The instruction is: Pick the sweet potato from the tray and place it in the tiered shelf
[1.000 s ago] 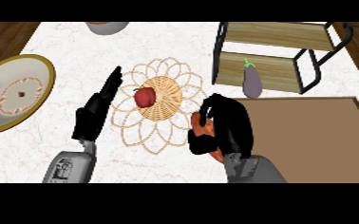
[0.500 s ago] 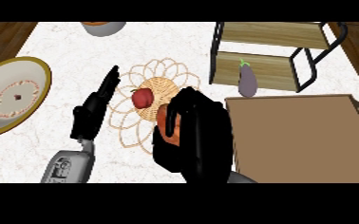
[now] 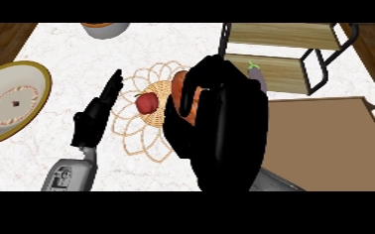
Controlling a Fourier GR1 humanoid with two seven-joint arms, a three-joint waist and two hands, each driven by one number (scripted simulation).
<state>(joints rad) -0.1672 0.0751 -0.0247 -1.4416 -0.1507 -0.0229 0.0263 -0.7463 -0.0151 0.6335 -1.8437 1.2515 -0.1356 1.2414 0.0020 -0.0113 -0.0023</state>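
Observation:
My right hand (image 3: pixel 219 124) fills the middle of the head view, raised above the woven placemat (image 3: pixel 157 110), its fingers curled round the orange sweet potato (image 3: pixel 184 96). Only the potato's upper part shows between fingers and thumb. A red apple (image 3: pixel 147 102) lies on the placemat, left of its centre. The tiered shelf (image 3: pixel 282 54), wooden boards in a black frame, stands at the upper right, beyond the hand. My left hand (image 3: pixel 95 119) rests open at the placemat's left edge, fingers pointing up.
A purple eggplant (image 3: pixel 258 77) lies at the shelf's lower tier, half hidden by my right hand. A brown tray (image 3: pixel 322 134) lies at the right. A gold-rimmed plate (image 3: pixel 18 99) sits at the left edge, a bowl (image 3: pixel 104 29) at the top.
My right hand has risen and moved up the view toward the shelf with the sweet potato in it, looming larger. The left hand stays still.

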